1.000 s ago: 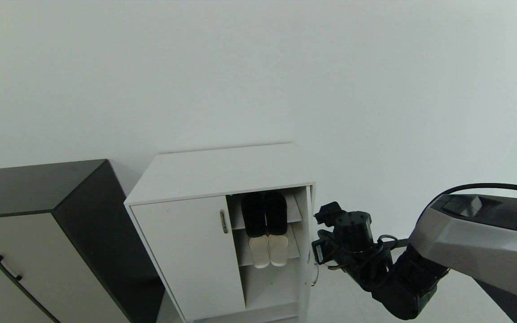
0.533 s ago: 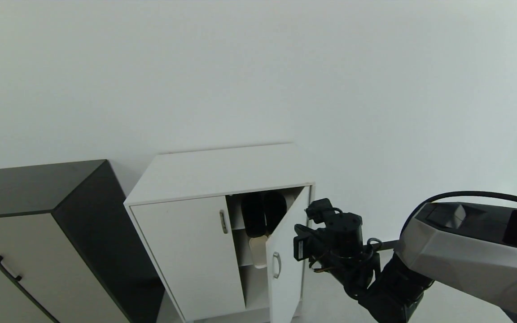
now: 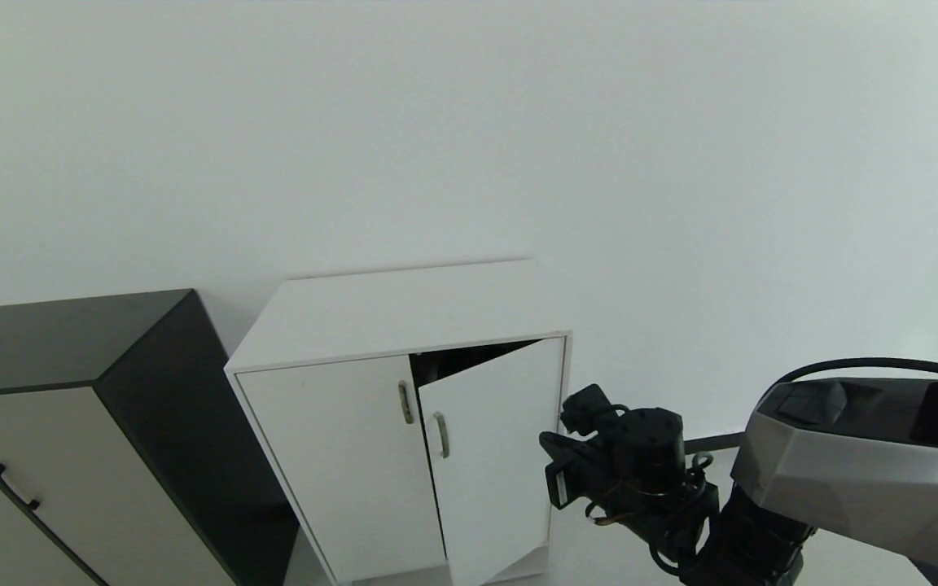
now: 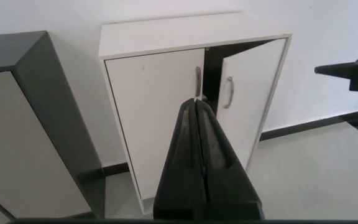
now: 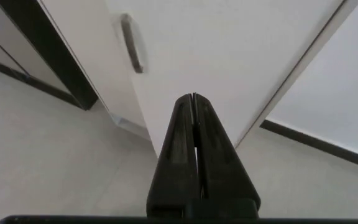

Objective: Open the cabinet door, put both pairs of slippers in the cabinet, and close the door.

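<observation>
Holding clenched right end effector (image 5: 194, 98) just beside ajar door (image 3: 489, 448); left end effector (image 4: 196, 101) clenched too. Likely handling light, stiff; pushing best near handle (image 3: 440, 434), 9 o'clock.

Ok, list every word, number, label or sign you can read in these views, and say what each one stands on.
None: no text can be read in any view.
The white cabinet, its right door and the door handles are plain.
The dark cabinet beside it and the wall bear no print either.
</observation>
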Controlling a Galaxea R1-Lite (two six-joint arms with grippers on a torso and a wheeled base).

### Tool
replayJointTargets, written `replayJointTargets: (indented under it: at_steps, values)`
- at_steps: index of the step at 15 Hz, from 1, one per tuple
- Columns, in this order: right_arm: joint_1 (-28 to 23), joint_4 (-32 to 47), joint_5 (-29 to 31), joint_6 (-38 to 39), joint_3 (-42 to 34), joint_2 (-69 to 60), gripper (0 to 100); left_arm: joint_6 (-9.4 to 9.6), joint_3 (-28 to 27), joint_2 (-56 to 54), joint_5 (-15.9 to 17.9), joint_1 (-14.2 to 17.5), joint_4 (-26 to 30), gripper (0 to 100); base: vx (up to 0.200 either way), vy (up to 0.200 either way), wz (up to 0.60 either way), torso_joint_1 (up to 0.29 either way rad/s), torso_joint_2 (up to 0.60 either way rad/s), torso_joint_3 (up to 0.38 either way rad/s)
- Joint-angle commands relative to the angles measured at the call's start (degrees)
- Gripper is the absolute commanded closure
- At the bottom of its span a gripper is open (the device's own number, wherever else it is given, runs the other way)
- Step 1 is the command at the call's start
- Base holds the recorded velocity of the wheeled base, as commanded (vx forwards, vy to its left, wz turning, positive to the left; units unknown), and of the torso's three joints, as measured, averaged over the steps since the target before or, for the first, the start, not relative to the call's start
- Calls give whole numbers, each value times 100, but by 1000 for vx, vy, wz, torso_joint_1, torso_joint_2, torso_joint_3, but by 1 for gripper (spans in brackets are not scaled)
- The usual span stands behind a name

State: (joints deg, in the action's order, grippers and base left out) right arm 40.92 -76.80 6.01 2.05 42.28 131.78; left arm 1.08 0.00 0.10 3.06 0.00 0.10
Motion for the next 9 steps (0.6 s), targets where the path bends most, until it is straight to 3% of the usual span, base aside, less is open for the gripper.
replayJointTargets:
  at_steps: [1, 5, 8, 9]
  values:
    - [-5, -336, 5, -187, -106, 252, 100, -3, 0, 8, 2, 0, -1, 100, 0, 0, 0, 0, 0, 0]
    - [21, -213, 58, -477, -132, 146, 100, -3, 0, -1, -7, 0, -1, 100, 0, 0, 0, 0, 0, 0]
    - [162, 1932, 269, 516, 360, -794, 100, -3, 0, 8, -7, 0, -1, 100, 0, 0, 0, 0, 0, 0]
    - [170, 2055, 278, 586, 351, -821, 100, -3, 0, 8, -7, 0, -1, 100, 0, 0, 0, 0, 0, 0]
